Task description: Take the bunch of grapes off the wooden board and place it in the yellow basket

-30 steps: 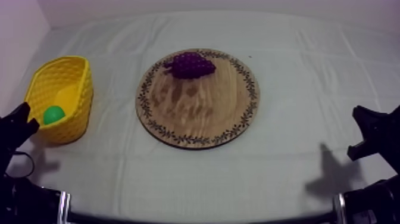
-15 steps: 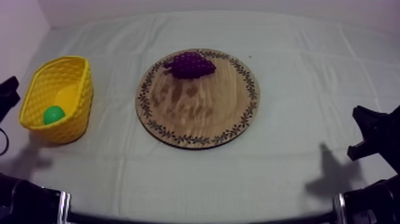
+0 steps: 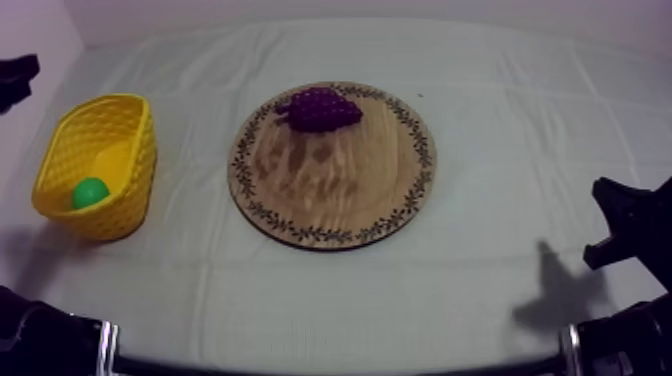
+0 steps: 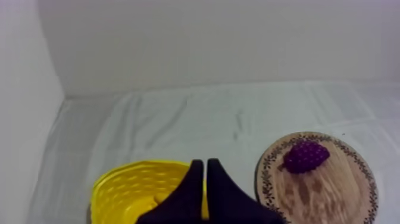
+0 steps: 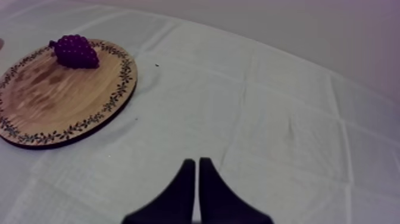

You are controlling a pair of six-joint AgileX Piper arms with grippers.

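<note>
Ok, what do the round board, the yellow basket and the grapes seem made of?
Round board: wood, matte, with visible grain and a dark leaf pattern round the rim. Yellow basket: probably moulded plastic, with evenly dimpled lattice walls. Bunch of grapes: likely plastic or rubber, uniform purple beads.

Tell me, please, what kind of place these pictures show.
Probably a robot test bench: a table under a grey-white cloth, a bunch of purple toy grapes on a round wooden board, and a yellow basket.
</note>
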